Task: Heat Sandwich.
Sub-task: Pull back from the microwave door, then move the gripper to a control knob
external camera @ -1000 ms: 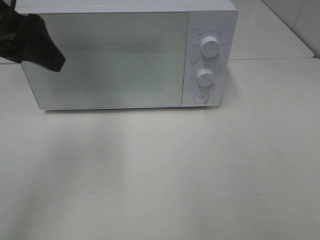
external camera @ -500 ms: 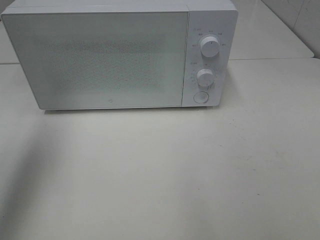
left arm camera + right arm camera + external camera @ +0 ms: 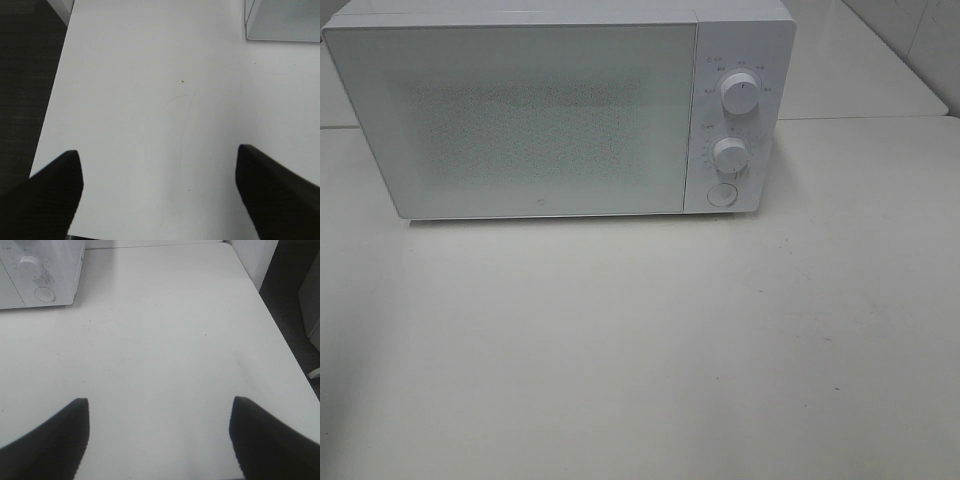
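Note:
The sandwich is out of view in every frame. A white microwave (image 3: pixel 540 110) stands at the back of the table with its door shut. Its frosted door shows nothing of the inside. Neither gripper appears in the exterior high view. In the left wrist view my left gripper (image 3: pixel 157 165) is open over bare tabletop with nothing between its fingers, and a corner of the microwave (image 3: pixel 285 20) lies ahead of it. My right gripper (image 3: pixel 159 410) is also open and empty above the table, well apart from the microwave (image 3: pixel 40 270).
The microwave's right panel carries two round knobs (image 3: pixel 740 92) (image 3: pixel 731 155) and a round button (image 3: pixel 721 195). The white table (image 3: pixel 640 350) stretches in front of it. Its edges and the dark floor (image 3: pixel 25 75) (image 3: pixel 295 305) show in both wrist views.
One second ago a dark part of my left arm stood at the upper left in front of the microwave. It has since left the exterior high view. Nothing else moved.

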Tool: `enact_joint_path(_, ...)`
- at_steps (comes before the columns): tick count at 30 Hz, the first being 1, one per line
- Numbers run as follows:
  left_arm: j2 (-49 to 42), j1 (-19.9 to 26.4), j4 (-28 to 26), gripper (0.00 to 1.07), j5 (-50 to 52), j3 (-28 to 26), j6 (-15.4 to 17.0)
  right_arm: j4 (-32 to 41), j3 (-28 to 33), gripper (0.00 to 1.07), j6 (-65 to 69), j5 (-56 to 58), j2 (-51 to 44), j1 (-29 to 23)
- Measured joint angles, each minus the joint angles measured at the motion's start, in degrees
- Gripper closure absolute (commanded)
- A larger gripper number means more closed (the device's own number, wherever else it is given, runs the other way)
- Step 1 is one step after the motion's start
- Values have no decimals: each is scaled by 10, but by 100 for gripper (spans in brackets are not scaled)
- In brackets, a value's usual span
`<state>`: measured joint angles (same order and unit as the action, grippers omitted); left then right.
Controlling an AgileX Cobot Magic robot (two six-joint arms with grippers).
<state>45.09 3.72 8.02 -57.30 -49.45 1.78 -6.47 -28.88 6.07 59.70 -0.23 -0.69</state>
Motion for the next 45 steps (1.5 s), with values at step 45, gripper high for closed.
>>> enact_joint_path(45, -454, 0, -80, 30, 32, 195, -30, 0, 0, 32, 0, 0, 0, 0)
